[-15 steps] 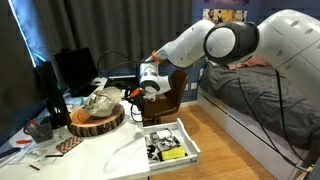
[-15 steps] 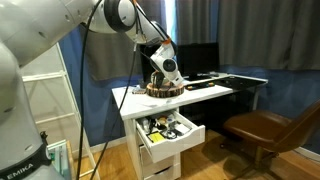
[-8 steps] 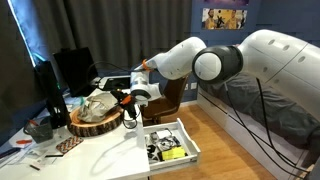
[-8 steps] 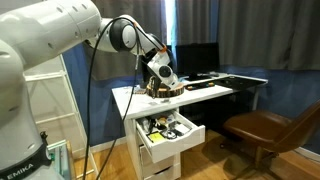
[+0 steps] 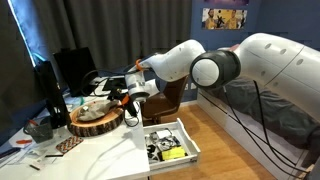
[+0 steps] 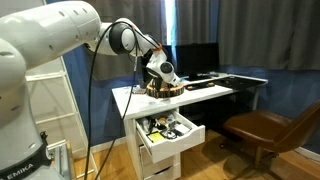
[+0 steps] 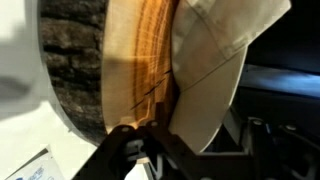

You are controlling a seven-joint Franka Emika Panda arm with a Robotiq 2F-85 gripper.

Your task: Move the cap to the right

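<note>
Monitor (image 5: 73, 68) blocks rear of wood slab (image 5: 96, 123); open drawer (image 5: 194, 151) juts under desk (image 5: 112, 150) front; bare desk top nr gripper (image 5: 128, 98) free.

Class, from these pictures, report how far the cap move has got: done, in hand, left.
Done: the gripper is at the cap, which lies on the wood slab. In hand: letting go of it; the fingers are opening. Left: finish the release, back away.

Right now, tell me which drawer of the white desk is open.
The top white drawer, pulled out with clutter showing inside; the drawer below it is shut.
</note>
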